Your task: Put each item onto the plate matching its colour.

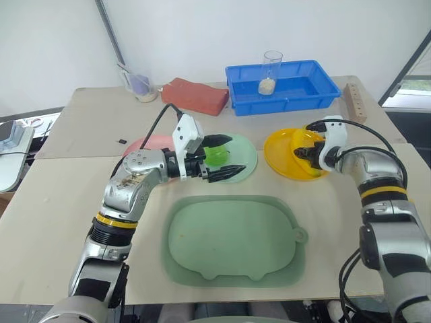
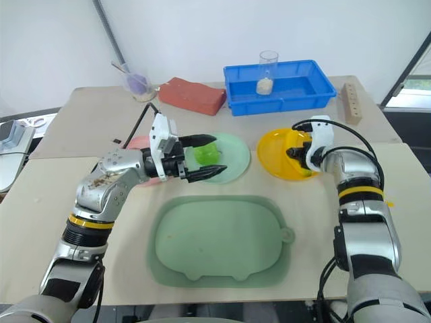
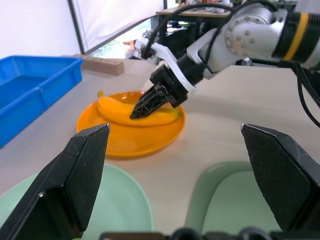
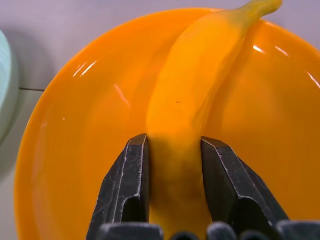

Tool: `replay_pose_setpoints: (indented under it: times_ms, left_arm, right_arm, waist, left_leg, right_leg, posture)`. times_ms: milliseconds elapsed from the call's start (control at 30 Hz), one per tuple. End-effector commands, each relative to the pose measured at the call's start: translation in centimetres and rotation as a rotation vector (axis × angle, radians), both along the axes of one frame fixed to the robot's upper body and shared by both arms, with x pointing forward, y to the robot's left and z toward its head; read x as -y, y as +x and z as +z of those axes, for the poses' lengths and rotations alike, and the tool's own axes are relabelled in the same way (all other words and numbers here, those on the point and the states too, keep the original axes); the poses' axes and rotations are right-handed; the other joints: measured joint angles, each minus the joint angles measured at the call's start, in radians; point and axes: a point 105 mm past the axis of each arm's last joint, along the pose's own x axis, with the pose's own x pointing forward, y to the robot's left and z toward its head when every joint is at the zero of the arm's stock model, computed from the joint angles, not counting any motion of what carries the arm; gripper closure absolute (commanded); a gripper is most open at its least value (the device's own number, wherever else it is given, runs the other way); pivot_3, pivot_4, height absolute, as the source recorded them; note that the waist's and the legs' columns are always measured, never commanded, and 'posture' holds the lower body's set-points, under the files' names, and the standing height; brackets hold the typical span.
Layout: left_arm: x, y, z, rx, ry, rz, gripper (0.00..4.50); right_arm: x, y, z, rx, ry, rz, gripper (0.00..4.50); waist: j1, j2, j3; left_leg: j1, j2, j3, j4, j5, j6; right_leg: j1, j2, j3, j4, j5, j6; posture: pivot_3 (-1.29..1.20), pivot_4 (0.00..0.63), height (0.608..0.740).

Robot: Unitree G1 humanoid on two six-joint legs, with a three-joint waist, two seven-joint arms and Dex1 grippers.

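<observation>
The right gripper [image 4: 172,170] has its jaws set narrowly on either side of the yellow banana [image 4: 200,85], which lies on the orange-yellow plate [image 1: 279,151]. The left gripper [image 1: 222,157] hovers with jaws spread wide over the mint green plate [image 1: 246,158], where the bright-green fruit [image 1: 215,157] sits. No writing or labels can be read anywhere on the tabletop [image 1: 67,202].

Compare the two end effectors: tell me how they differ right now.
The left end effector has its fingers spread wide with nothing between them; the right end effector has its fingers close on either side of the banana. The left hovers at the mint green plate, by the green fruit; the right sits over the orange-yellow plate. Both have two black fingers.
</observation>
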Motion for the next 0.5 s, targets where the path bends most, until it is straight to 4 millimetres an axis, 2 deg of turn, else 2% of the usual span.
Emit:
replay_pose_setpoints:
  times_ms: [33, 167, 333, 400, 500]
  left_arm:
    - [-0.3, -0.4, 1.4, 0.063, -0.015, 0.011, 0.0]
    - [-0.6, -0.4, 1.4, 0.064, -0.009, 0.02, 0.0]
    - [-1.7, 0.3, 1.9, 0.068, 0.003, 0.035, 0.0]
    - [-3.7, 1.1, 2.2, 0.086, 0.051, 0.086, 0.0]
    - [-6.9, 1.8, 1.7, 0.061, 0.167, 0.162, 0.0]
  right_arm:
    - [-0.3, 0.7, 2.0, 0.066, -0.004, 0.037, 1.38]
    - [-0.3, 0.2, 2.4, 0.079, -0.003, 0.081, 0.03]
    - [0.3, -1.2, 4.3, 0.158, -0.047, 0.131, 0.03]
    - [0.3, -3.9, 6.0, 0.247, -0.132, 0.262, 0.03]
    - [-0.4, -8.8, 7.3, 0.275, -0.144, 0.428, 0.03]
  waist:
    - [0.0, 0.0, 0.0]
    - [-0.002, 0.0, 0.0]
    - [0.0, 0.002, -0.001]
    - [0.004, 0.001, -0.001]
    - [0.005, 0.002, -0.001]
  left_leg:
    - [0.0, 0.0, 0.0, 0.0, 0.0, 0.0]
    - [0.002, 0.0, 0.0, 0.0, 0.0, 0.0]
    - [-0.001, 0.0, 0.0, 0.001, 0.0, 0.0]
    - [-0.001, 0.0, 0.0, 0.0, 0.0, 0.0]
    - [-0.001, 0.0, -0.001, 0.0, 0.0, 0.0]
  right_leg:
    - [0.0, 0.0, 0.0, 0.0, 0.0, 0.0]
    - [-0.001, 0.0, -0.001, 0.0, 0.0, 0.0]
    - [-0.001, 0.0, -0.001, 0.003, 0.0, 0.0]
    - [-0.001, 0.0, 0.0, 0.003, 0.0, 0.0]
    - [-0.002, 0.0, -0.002, 0.003, -0.002, 0.001]
  posture:
    - [0.0, 0.15, 0.74]
    - [0.0, 0.15, 0.74]
    - [0.0, 0.15, 0.74]
    - [0.0, 0.15, 0.74]
    - [0.0, 0.15, 0.74]
